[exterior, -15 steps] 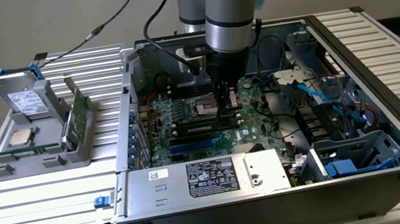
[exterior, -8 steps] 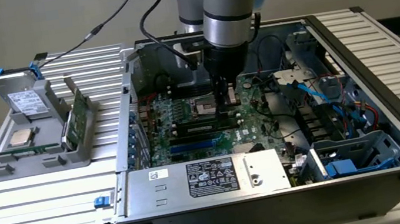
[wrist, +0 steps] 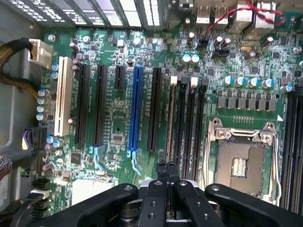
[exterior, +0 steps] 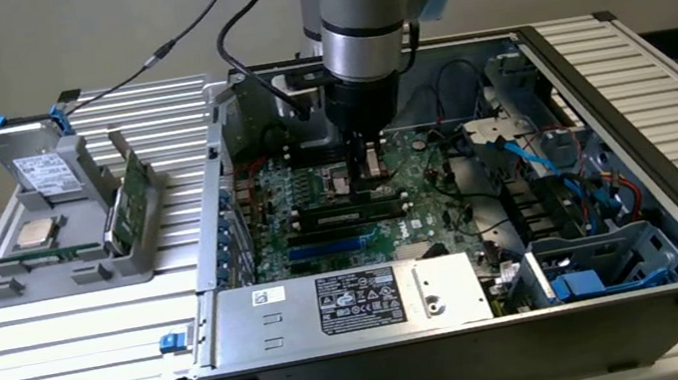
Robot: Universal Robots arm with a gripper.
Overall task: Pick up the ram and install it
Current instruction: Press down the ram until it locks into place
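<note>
Hovering over motherboard inside open computer case, gripper has fingers pressed together, nothing between them. Ram sits in memory slot just below gripper in exterior view, dark stick standing up above neighbouring slots. Judging by that, pick and placing in slot look done; whether latches fully clicked, cannot tell. CPU socket open, empty. Grey parts tray sits outside case on exterior view's left.
</note>
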